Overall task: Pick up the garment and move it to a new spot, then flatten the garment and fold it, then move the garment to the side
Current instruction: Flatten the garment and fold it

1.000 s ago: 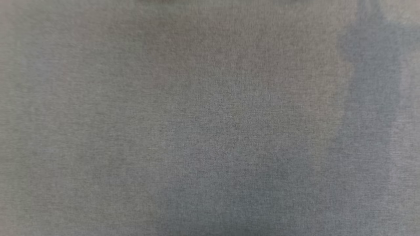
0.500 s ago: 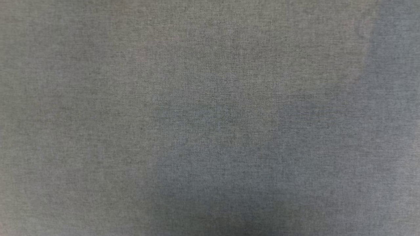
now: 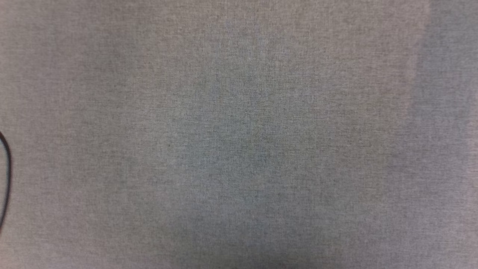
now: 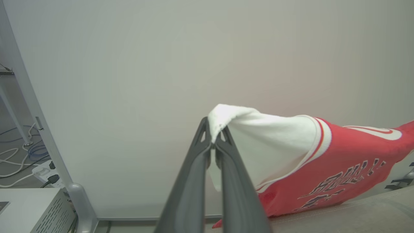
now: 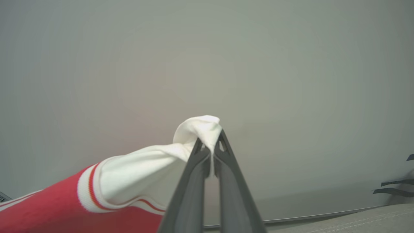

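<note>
Where your left wrist looks: the left gripper has its jaws pressed together on the tip of a white sleeve of the shirt.
Right gripper: your right gripper is pinched tight on the other sleeve.
Shirt: it is held up before a pale wall, and its lower part reaches a grey surface.
Print: the black letters lie slanted and creased, so you can hardly read them.
Cut off: each wrist view crops the red body at its edge.
Head view: you get blurred grey cloth with dim shadows. A thin dark curve at the left edge is cut off and cannot be identified.
</note>
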Robot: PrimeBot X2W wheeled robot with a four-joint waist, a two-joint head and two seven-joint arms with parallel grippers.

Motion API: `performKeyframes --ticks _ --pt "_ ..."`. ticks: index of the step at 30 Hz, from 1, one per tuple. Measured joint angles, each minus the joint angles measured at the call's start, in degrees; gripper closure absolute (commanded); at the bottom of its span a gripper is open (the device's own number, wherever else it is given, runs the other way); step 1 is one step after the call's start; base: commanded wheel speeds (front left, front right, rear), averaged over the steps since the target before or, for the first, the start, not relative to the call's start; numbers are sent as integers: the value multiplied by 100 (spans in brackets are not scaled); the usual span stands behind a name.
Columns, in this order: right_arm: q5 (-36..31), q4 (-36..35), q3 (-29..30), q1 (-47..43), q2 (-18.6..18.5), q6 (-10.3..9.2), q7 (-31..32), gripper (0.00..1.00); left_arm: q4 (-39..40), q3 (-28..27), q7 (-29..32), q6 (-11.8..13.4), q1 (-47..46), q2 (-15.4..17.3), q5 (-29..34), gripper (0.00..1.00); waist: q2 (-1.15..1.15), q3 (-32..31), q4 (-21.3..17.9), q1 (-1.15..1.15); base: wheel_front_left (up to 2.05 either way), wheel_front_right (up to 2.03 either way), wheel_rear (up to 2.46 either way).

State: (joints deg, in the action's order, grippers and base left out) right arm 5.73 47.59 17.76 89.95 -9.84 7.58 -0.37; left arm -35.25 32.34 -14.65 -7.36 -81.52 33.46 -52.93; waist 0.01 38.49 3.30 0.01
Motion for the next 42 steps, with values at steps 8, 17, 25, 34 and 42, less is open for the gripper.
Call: performKeyframes --ticks 8,17,25,34,42 --pt "681 18 -303 -1579 -183 0 47 100 553 -350 -1 0 1962 -207 -5 100 0 -631 11 -1 0 0 0" --pt "1559 -405 -631 -3485 -355 0 491 100 795 -255 -1 0 3976 -354 -274 100 0 -1489 53 -1 0 0 0" --pt "2156 -1018 -720 -4912 -366 1 949 100 776 -77 -1 0 5061 -432 -564 100 0 -2201 113 -1 0 0 0" --pt "2426 -1519 -530 -6116 -282 1 1249 100 662 2 -1 -1 5887 -475 -606 100 -1 -2829 184 -1 0 0 0" --pt "2560 -1997 -282 -7220 -168 1 1870 100 656 242 0 -4 6602 -381 -681 100 -1 -3350 224 -2 0 0 0"
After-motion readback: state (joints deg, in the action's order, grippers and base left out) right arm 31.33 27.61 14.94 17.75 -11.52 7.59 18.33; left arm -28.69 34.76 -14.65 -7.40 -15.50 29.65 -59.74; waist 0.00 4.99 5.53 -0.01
